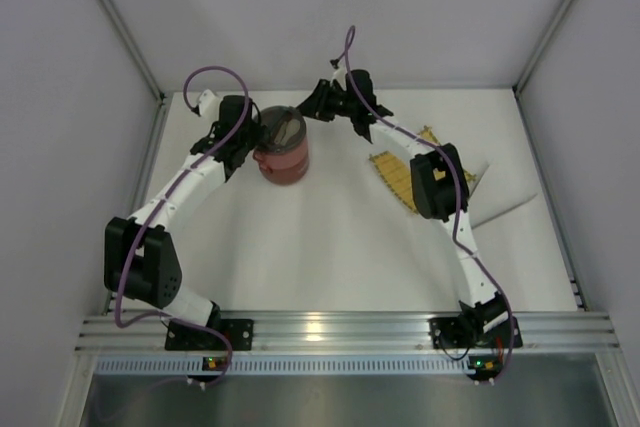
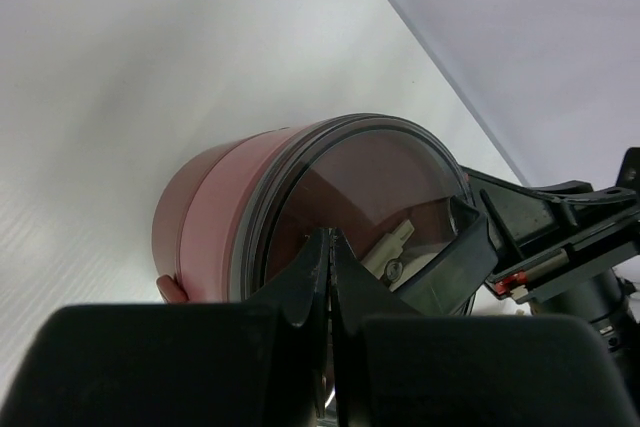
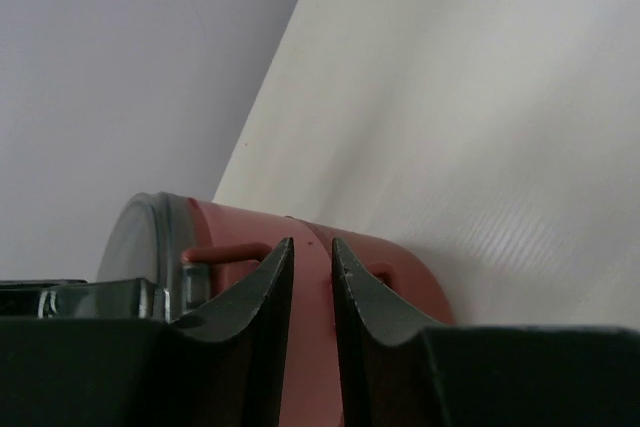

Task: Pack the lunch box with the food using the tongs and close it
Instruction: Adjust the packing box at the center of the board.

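The dark-red lunch box (image 1: pixel 284 159) stands upright at the back of the table, its two tiers stacked and a dark lid (image 2: pixel 360 187) on top. My left gripper (image 1: pixel 257 139) is shut, its tips (image 2: pixel 331 237) against the lid's left rim with nothing between them. From the back right, my right gripper (image 1: pixel 306 113) is at the box's side wall (image 3: pixel 400 267). Its jaws (image 3: pixel 311 245) stand a little apart between two small side handles (image 3: pixel 225 250), and red wall shows through the gap. The food and the tongs are out of view.
A yellow woven mat (image 1: pixel 400 172) lies right of the box, partly under my right arm. A white sheet (image 1: pixel 505 205) lies beyond it. Grey booth walls (image 1: pixel 60 67) close in the table on three sides.
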